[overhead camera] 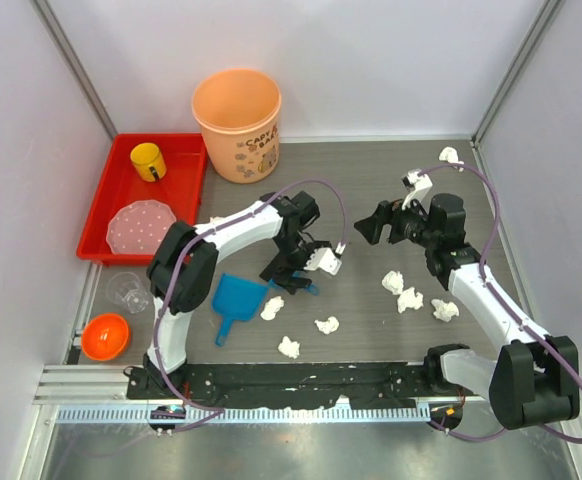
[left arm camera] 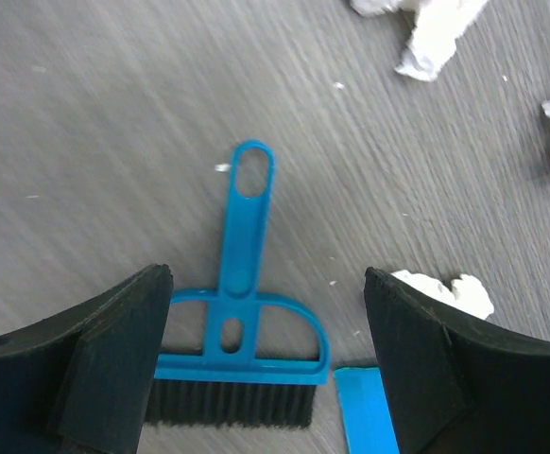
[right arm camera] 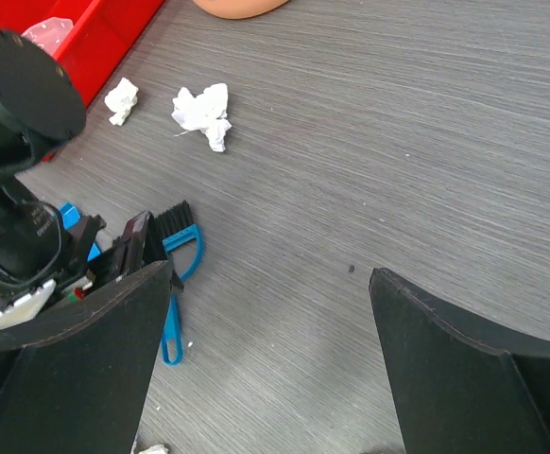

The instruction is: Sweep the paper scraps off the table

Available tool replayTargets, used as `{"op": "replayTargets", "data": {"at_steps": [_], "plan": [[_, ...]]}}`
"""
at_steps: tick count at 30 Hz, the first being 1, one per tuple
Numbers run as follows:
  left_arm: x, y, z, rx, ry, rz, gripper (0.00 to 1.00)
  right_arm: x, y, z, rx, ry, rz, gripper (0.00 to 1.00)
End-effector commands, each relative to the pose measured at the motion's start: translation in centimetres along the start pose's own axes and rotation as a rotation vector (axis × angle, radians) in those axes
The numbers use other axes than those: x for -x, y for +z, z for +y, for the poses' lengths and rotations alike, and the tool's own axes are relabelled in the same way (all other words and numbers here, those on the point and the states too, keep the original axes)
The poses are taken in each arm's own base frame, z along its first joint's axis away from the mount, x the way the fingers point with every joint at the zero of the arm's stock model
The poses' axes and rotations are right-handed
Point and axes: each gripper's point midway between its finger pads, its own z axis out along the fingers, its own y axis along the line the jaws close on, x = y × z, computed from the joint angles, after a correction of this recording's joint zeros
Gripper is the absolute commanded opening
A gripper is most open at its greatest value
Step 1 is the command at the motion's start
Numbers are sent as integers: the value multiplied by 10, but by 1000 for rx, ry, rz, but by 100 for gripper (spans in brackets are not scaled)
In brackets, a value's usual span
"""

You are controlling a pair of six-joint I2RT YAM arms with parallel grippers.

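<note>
Dustpan: the blue dustpan (overhead camera: 236, 298) lies flat on the tabletop (overhead camera: 371, 190), just left of the left claw, with its handle toward the arm bases.
Left claw: the left claw (left arm camera: 266, 276) hangs low over the brush, jaws apart, gripping nothing.
Brush: the blue brush (left arm camera: 240, 312) lies flat directly beneath that claw. Its black bristle head is on the near side, between the two jaws, and seems to touch neither.
Long axis: the handle runs straight away from the claw, crosswise to the line on which the jaws close, so closing would pinch it across its width.
Paper scraps: the paper scraps (overhead camera: 327, 324) lie loose on the tabletop. Three are near the front edge, just right of the dustpan. Three more cluster in front of the right arm, and one sits far back by the right wall. The right wrist view shows two more beside the red tray (right arm camera: 86, 38).
Right claw: the right claw (right arm camera: 270, 274) hovers above the tabletop right of centre, jaws wide apart and empty, well apart from the brush.
Nearer arm: the left, plainly.
Coming move, as a judgement: a straight drop and a close where the handle meets the head. The jaws already bracket it, so little sideways correction looks needed.
</note>
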Motion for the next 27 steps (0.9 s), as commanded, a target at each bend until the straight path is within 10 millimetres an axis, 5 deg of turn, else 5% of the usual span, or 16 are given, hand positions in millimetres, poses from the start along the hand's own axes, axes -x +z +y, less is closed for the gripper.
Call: {"op": "replayTargets", "data": {"at_steps": [1, 11, 14, 19, 20, 21, 27], "plan": [[-16, 16, -26, -71, 33, 62, 86, 30, -5, 6, -5, -62, -74, 91], [-32, 36, -4, 26, 31, 150, 73, 34, -18, 6, -50, -59, -102, 91], [-41, 41, -9, 33, 54, 182, 62, 36, -23, 3, -86, -53, -107, 91], [-50, 43, -8, 52, 60, 214, 25, 44, -30, 7, -91, -43, -137, 91], [-48, 42, -8, 54, 55, 210, 7, 45, -31, 3, -123, -26, -143, 91], [-45, 42, -9, 54, 25, 191, 0, 48, -33, 0, -149, -4, -149, 91], [5, 6, 24, 209, -89, 32, 0, 56, -39, -19, -308, 250, -138, 100]]}}
